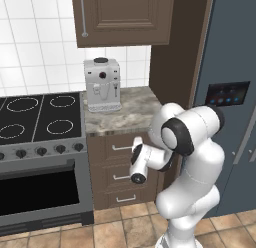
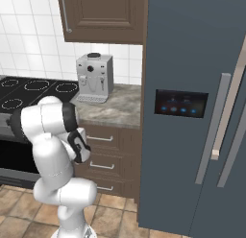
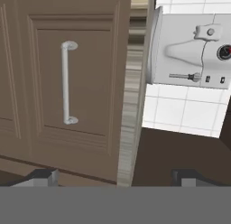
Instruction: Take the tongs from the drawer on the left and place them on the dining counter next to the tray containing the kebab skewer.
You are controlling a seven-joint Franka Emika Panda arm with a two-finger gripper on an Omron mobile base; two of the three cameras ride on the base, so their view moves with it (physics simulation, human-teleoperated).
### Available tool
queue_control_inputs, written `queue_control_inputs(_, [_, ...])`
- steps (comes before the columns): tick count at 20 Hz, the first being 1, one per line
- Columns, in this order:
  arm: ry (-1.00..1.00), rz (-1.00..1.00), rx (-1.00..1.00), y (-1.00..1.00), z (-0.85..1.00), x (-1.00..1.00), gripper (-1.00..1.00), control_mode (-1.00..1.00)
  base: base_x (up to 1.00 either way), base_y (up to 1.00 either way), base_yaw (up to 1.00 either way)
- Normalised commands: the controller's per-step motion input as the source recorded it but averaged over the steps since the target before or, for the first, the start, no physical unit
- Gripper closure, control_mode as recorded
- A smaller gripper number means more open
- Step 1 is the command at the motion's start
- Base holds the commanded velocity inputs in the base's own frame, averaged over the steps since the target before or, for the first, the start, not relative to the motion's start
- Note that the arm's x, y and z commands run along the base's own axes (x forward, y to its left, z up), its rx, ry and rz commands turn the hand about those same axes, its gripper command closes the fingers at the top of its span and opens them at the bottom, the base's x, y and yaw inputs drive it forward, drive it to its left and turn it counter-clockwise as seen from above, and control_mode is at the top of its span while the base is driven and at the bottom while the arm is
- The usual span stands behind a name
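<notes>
The drawer (image 1: 116, 147) is the topmost of three dark brown fronts under the small marbled counter, and it is closed. Its silver bar handle (image 3: 66, 82) stands upright in the rolled hand view, left of centre. My gripper (image 3: 113, 176) is open, its fingertips (image 3: 43, 177) wide apart with nothing between them, a short way from the drawer front (image 3: 85, 96). From the right base view the same drawer (image 2: 103, 136) lies just beyond my hand. The tongs are hidden. The dining counter and the tray are out of view.
A silver coffee machine (image 1: 102, 85) stands on the small marbled counter (image 1: 131, 111) above the drawers. A black stove and oven (image 1: 40, 142) sit to the left, a tall grey fridge (image 2: 192, 112) to the right. A wall cabinet (image 1: 125, 17) hangs overhead.
</notes>
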Motion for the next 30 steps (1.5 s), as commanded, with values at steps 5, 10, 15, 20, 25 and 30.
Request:
queue_control_inputs(5, [0.00,0.00,0.00,0.00,-0.46,0.42,-1.00,-1.00,0.00,0.00,0.00])
queue_control_inputs(10, [-0.01,0.00,0.00,0.00,-0.62,0.43,-1.00,-1.00,0.00,0.00,0.00])
queue_control_inputs(15, [-0.05,0.00,0.00,0.00,-0.36,0.73,-1.00,-1.00,0.00,0.00,0.00])
queue_control_inputs(20, [-0.03,0.00,0.00,0.00,-0.31,0.73,-1.00,-1.00,0.00,0.00,0.00])
queue_control_inputs(25, [-0.04,0.00,0.00,0.00,-0.32,0.82,-1.00,-1.00,0.00,0.00,0.00])
queue_control_inputs(30, [-0.06,0.00,0.00,0.00,-0.31,0.79,-1.00,-1.00,0.00,0.00,0.00])
